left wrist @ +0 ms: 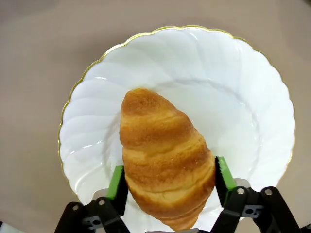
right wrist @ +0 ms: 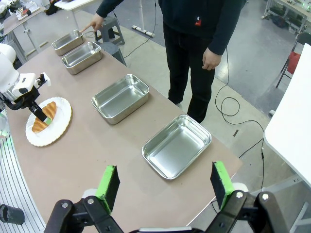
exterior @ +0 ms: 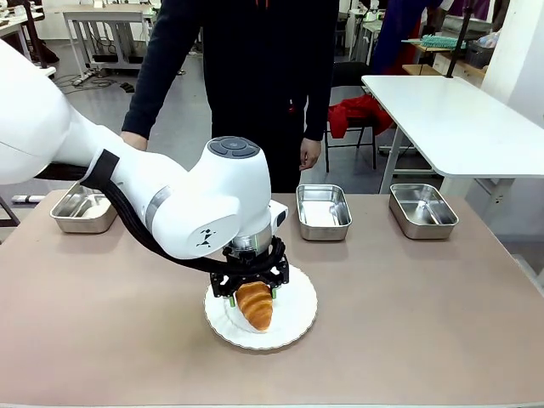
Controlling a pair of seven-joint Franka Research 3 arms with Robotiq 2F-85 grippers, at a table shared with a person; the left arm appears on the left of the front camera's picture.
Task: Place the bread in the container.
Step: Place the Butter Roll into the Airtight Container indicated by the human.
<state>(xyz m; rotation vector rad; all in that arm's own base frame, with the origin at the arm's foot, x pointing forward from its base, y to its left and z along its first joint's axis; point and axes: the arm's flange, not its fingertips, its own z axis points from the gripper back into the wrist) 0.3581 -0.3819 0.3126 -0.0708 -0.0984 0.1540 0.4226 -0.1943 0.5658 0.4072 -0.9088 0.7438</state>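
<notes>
No words, numbers or brand names can be read anywhere in these pictures. A small black mark is seen on the white casing of the left arm [exterior: 204,237] in the front view, but it is too small to be made out as letters. A small red patch is seen on the person's dark top [right wrist: 198,22] in the right wrist view; whether anything is printed on it cannot be told.
</notes>
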